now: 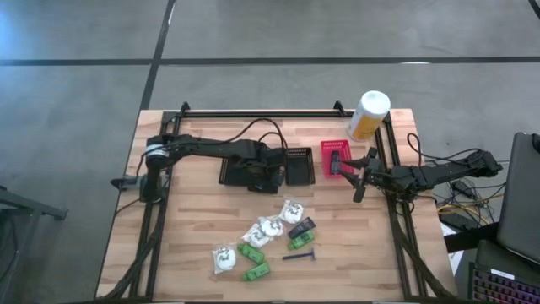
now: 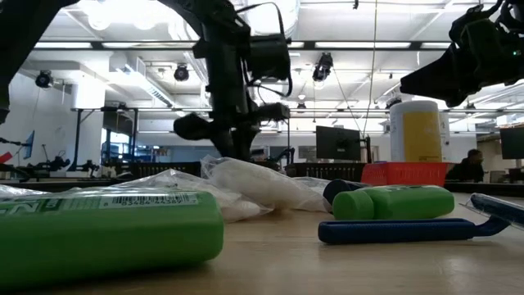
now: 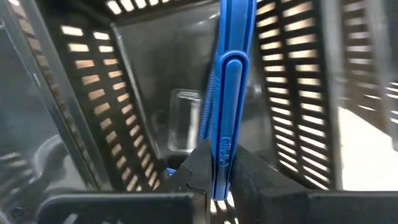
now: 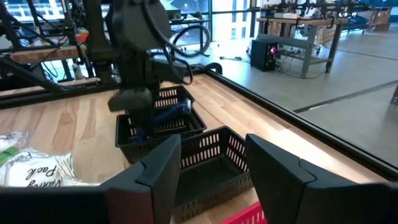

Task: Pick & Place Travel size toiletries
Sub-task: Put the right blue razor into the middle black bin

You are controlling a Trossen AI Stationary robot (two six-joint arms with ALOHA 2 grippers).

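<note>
- Here the left gripper (image 3: pixel 219 180) is clamped on a thin blue plastic razor-like stick (image 3: pixel 229 93), held slanted inside the left black mesh basket (image 1: pixel 245 165); letting go from this height could tip the stick against the basket wall.
- The right gripper (image 4: pixel 208 168) is parted and empty, just above the red mesh basket (image 1: pixel 336 157); a low sweep could knock it.
- The remaining white wrapped lumps (image 1: pixel 268 228) and green packets (image 1: pixel 256 270) lie well apart from both grippers, crowded, so a grasp may snag two.

The left arm reaches rightward across the table's far half, its left gripper (image 3: pixel 222 171) pointed down, fingers clamped on a blue razor (image 3: pixel 227 81). The right gripper (image 4: pixel 208 171) hovers at far right, fingers parted and empty.
</note>
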